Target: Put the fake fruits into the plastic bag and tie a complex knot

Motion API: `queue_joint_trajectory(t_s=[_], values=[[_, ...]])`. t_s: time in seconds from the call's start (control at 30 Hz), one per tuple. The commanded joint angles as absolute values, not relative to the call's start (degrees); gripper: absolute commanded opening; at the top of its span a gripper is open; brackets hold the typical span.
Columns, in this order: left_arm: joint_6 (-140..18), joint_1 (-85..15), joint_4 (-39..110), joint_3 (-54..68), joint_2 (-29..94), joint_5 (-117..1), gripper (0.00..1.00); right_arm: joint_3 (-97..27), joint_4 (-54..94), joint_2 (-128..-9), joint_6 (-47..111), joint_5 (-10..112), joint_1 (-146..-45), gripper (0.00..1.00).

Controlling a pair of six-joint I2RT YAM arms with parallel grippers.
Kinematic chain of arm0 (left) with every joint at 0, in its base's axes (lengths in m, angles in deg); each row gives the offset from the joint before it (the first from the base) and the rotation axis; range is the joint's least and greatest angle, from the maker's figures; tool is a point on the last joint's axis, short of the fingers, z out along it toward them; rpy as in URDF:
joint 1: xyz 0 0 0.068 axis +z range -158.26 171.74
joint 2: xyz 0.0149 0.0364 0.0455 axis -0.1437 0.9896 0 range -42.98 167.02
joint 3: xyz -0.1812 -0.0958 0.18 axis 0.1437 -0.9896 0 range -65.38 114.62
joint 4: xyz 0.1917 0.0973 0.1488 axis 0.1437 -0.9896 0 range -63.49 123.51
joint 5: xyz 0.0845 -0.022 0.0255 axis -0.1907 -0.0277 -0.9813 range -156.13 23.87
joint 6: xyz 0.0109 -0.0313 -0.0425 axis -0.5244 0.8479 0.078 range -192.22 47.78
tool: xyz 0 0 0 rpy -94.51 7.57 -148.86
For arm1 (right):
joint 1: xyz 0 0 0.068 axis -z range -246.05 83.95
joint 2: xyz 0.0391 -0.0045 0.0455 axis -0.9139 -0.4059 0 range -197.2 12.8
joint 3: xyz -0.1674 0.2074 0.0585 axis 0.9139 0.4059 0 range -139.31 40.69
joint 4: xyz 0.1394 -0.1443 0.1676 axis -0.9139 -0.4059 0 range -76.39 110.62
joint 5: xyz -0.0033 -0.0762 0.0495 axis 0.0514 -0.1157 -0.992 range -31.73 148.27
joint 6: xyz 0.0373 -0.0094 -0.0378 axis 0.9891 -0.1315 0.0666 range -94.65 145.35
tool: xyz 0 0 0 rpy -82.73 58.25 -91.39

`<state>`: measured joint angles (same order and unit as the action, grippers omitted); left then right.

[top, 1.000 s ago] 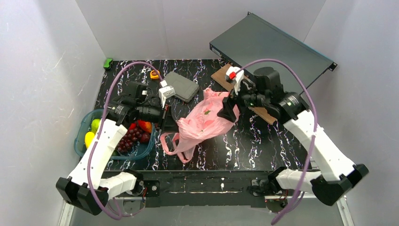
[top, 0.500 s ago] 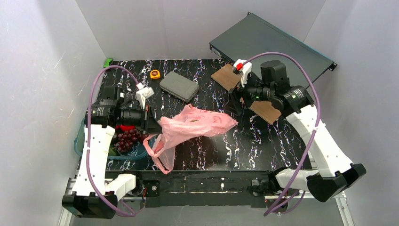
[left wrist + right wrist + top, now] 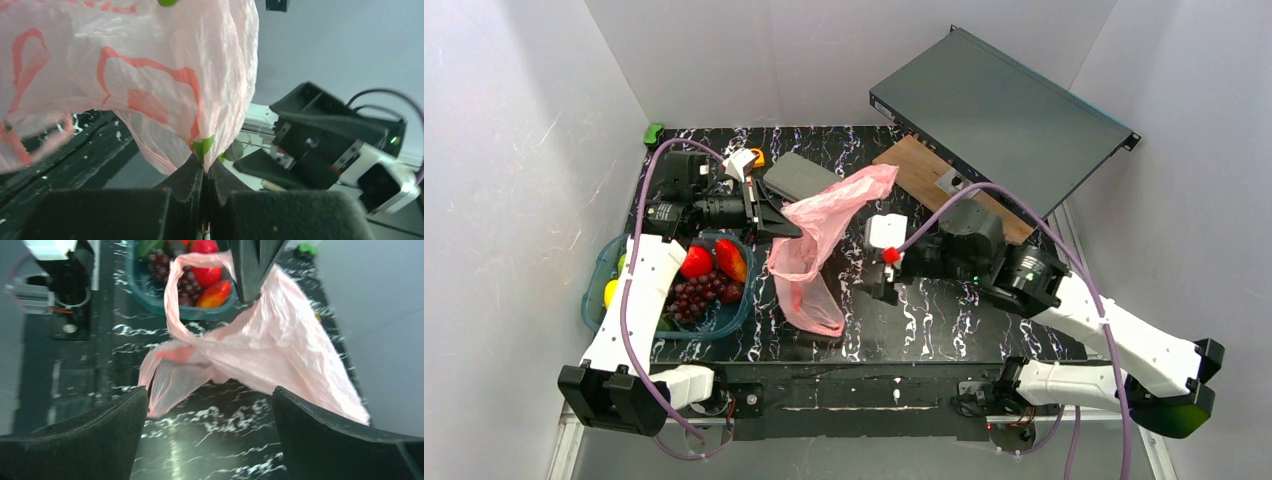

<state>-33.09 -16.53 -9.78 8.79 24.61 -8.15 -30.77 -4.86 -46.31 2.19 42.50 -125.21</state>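
Note:
The pink plastic bag (image 3: 824, 215) hangs lifted over the table's middle, its lower end (image 3: 816, 312) clear of the surface. My left gripper (image 3: 781, 226) is shut on the bag's edge, and the left wrist view shows the film (image 3: 150, 75) pinched between the closed jaws (image 3: 204, 161). To the bag's right my right gripper (image 3: 876, 280) stands open, facing it. In the right wrist view the bag (image 3: 280, 340) lies beyond the spread fingers (image 3: 210, 390). The fake fruits (image 3: 699, 280) sit in the teal tub (image 3: 596, 300): red ones, a purple grape bunch (image 3: 187, 290), yellow-green ones. A knot is out of view.
A grey case (image 3: 792, 176), an orange tape measure (image 3: 755, 155) and a small green item (image 3: 654, 132) lie at the back left. A wooden board (image 3: 924, 168) and a large dark metal box (image 3: 999, 105) fill the back right.
My left gripper has pulled the bag back and up, so it now hangs. The right arm has moved a little to the left and toward the front and faces the bag.

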Motion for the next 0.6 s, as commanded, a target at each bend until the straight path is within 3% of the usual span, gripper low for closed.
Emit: queue_joint_trajectory(t_s=[0.0,0.2,0.43,0.57], values=[[-19.7,-16.9,-6.3,9.5,24.7,-6.7,0.0,-28.3,14.0,-47.0,-8.3,56.4,-132.1,0.98],[-14.9,-17.0,-3.7,9.1,26.2,-5.1,0.01,-21.2,24.9,-50.6,-19.1,63.4,-142.0,0.99],[-13.6,-18.1,-2.7,8.3,26.3,-1.8,0.04,-20.1,38.3,-57.4,-23.9,74.0,-142.4,0.98],[-12.5,-18.6,-1.9,7.9,25.9,-0.6,0.09,-21.1,37.9,-58.4,-22.9,75.6,-141.1,0.89]])
